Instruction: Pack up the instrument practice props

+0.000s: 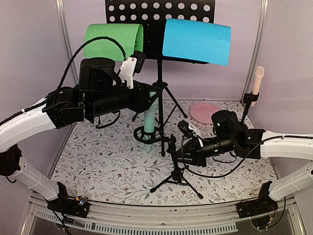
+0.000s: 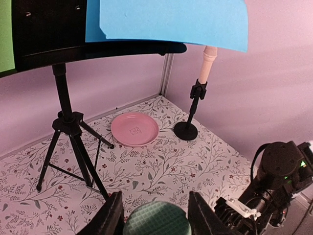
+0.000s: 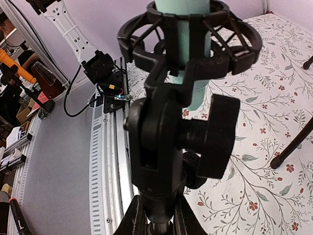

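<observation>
The black perforated music rack (image 1: 159, 12) (image 2: 63, 29) stands at the back on tripod legs, carrying a green sheet (image 1: 112, 41) (image 2: 6, 34) and a blue sheet (image 1: 195, 41) (image 2: 171, 19). A mint microphone (image 1: 149, 120) (image 2: 156, 221) (image 3: 198, 90) stands upright in the ring of a small black tripod support (image 1: 177, 178) (image 3: 166, 147). My left gripper (image 1: 152, 100) (image 2: 155, 208) is opening around the microphone's upper end. My right gripper (image 1: 175, 154) (image 3: 166, 220) is shut on the support's post. At back right, a pink microphone (image 1: 257, 81) (image 2: 209, 61) sits in a round-based support (image 1: 247, 105) (image 2: 188, 125).
A round pink plate (image 1: 203, 112) (image 2: 134, 129) lies on the floral mat between the rack's legs and the pink microphone's support. The rack's tripod legs (image 1: 161, 122) spread just behind the mint microphone. Walls close the back and sides. A metal rail (image 1: 161, 223) runs along the front.
</observation>
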`<state>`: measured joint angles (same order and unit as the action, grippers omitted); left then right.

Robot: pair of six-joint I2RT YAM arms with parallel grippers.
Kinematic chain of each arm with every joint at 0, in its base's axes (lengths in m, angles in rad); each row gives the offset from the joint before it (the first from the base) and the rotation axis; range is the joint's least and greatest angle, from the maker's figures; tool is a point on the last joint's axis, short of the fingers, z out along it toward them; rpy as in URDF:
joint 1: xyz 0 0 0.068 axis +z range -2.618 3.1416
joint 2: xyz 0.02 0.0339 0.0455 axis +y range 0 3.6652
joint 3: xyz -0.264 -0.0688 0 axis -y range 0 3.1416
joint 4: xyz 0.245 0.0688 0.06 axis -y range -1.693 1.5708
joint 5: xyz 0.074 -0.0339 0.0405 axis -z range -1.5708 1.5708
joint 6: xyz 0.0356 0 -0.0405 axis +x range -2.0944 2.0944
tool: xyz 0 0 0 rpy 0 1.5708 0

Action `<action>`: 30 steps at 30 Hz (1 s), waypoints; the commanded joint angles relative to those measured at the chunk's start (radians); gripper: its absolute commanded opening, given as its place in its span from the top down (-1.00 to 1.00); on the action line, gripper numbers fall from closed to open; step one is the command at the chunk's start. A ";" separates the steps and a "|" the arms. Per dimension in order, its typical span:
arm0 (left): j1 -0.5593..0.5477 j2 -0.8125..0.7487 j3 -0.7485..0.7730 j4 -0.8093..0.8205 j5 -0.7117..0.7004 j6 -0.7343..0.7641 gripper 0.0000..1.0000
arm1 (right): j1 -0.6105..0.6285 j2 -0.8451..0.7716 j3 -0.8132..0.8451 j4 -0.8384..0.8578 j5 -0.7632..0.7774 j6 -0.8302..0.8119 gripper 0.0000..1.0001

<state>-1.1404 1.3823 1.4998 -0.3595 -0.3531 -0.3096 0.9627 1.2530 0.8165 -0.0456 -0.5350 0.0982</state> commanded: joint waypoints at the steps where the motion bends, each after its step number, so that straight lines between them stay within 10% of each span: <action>1: -0.016 0.025 0.101 0.030 -0.011 0.007 0.12 | 0.013 -0.062 -0.034 0.034 -0.003 -0.029 1.00; 19: -0.013 -0.173 0.089 0.006 -0.171 0.038 0.06 | 0.013 -0.122 -0.116 0.053 0.095 -0.026 1.00; 30: 0.163 -0.318 -0.041 -0.325 -0.134 -0.264 0.05 | 0.014 -0.210 -0.177 0.145 0.151 0.002 1.00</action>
<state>-1.0744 1.0508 1.4933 -0.4828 -0.5396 -0.4107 0.9688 1.0931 0.6357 -0.0319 -0.4095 0.0963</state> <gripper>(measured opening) 0.481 0.179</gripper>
